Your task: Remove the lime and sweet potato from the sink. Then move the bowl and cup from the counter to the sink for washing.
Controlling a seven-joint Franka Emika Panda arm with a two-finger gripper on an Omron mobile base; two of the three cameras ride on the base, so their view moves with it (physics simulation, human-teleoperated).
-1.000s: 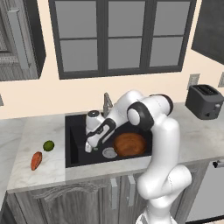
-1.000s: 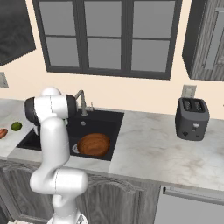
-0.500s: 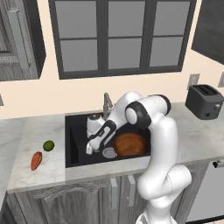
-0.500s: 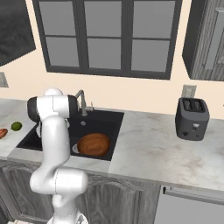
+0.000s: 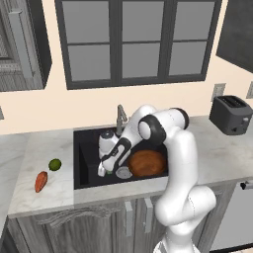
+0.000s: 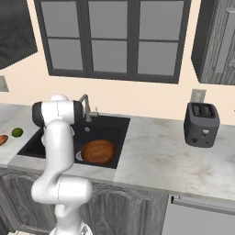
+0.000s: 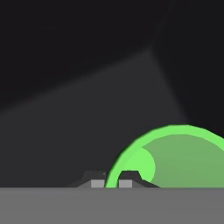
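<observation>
In the left base view, at the left of the frame, the sweet potato lies on the counter, and the lime sits just beside it, up and to the right, the two slightly apart. Right of them, in the middle of the frame, the black sink is set into the stone, with the faucet rising at its back edge. The gripper reaches down into the basin's left half, its tip low near the silver drain. Just right of the drain, the brown bowl rests inside the sink, against the arm. At the far right of the frame a dark toaster stands on the counter. In the hand view, the green cup fills the lower right of the frame, seen from above into its open mouth over the dark sink floor; the two fingers stand narrowly together at the bottom centre, one on each side of the cup's rim, pinching its wall. In the right base view, the lime and sweet potato lie at the left edge, the bowl at centre, the toaster at right.
</observation>
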